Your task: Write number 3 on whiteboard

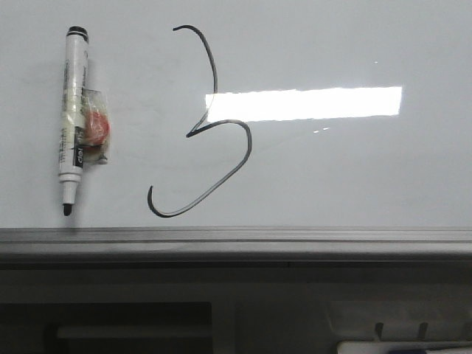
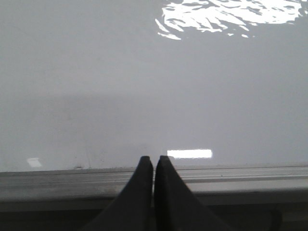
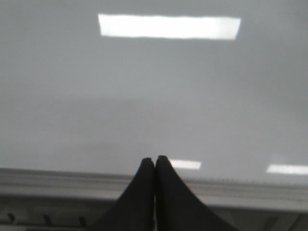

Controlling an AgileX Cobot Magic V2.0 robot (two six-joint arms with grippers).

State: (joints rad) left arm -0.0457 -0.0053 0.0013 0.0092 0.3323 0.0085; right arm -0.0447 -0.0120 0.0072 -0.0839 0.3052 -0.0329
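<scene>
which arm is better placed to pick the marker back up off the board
Left, probably. The marker lies on the left part of the whiteboard, left of the number 3. Both the left gripper and the right gripper are shut and empty over the ledge.

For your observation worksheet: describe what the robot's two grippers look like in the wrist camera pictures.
The left gripper and the right gripper look alike: two matte black fingers, broad at the base and curving to narrow rounded tips. No cables, markings or labels show.

Marker (image 1: 74, 122) label text too small; taped red-and-clear attachment (image 1: 96, 133) unidentifiable
</scene>
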